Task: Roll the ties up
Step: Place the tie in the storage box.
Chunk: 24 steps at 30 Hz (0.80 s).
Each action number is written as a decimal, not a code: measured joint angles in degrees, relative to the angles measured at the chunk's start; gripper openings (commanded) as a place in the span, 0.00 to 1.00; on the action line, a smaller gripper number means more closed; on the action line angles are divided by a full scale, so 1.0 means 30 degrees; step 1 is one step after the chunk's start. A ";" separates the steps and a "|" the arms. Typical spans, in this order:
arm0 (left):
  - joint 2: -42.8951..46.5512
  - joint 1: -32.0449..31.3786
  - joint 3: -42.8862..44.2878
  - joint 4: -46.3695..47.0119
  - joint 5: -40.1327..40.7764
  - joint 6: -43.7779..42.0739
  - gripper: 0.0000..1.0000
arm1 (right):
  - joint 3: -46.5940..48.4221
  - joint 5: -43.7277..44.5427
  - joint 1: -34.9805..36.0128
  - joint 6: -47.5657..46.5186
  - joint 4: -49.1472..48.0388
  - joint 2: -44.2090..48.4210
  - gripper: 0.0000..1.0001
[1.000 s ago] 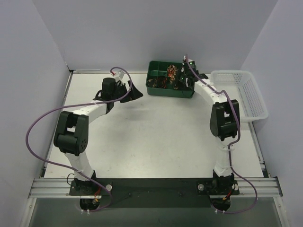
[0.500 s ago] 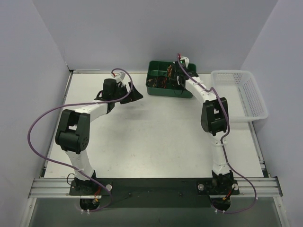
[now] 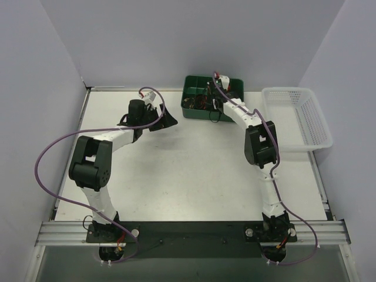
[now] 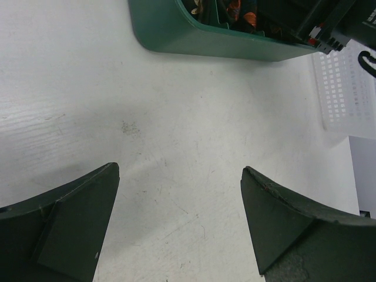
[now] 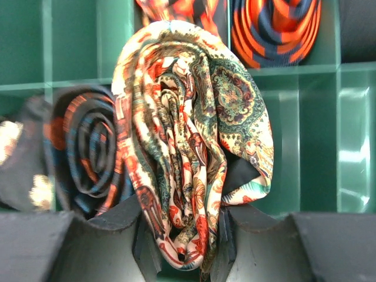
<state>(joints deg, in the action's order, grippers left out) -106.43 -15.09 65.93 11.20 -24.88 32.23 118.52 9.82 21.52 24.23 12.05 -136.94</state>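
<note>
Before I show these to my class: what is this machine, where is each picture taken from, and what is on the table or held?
It is a robot: two white-and-black jointed arms bolted at the near edge of a white table, each ending in a two-finger gripper. The wide picture comes from a fixed camera above and behind the arms; the other two come from cameras on the wrists. On the table stand a green plastic tray with compartments and a white plastic mesh basket. The left gripper is open and empty above bare table. The right gripper reaches over the tray, shut on a rolled fabric tie with a cream, red and green paisley pattern. Behind it, a dark blue rolled tie and an orange-and-navy striped rolled tie sit in compartments.
</note>
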 measured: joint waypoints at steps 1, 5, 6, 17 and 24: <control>0.0000 0.0000 0.0000 0.0015 -0.0007 -0.0007 0.94 | -0.0182 0.0000 0.0007 0.0124 0.0000 0.0000 0.00; 0.0000 0.0000 -0.0117 0.0117 -0.0080 -0.0036 0.94 | -0.0583 0.0087 0.0095 0.0546 -0.0408 0.0000 0.03; 0.0000 0.0000 -0.0168 0.0153 -0.0102 -0.0044 0.94 | -0.0583 0.0087 0.0095 0.0583 -0.0415 0.0000 0.07; 0.0000 0.0007 -0.0364 0.0393 -0.0306 -0.0044 0.94 | -0.1064 -0.0291 0.0095 0.0889 -0.0823 0.0335 0.55; 0.0000 0.0007 -0.0437 0.0648 -0.0372 -0.0036 0.94 | -0.1872 -0.1049 0.0095 0.1129 -0.0444 0.1406 0.60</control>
<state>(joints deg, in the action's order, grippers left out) -106.43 -15.07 64.62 13.15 -26.00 32.12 112.90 6.68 21.80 27.62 10.72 -132.73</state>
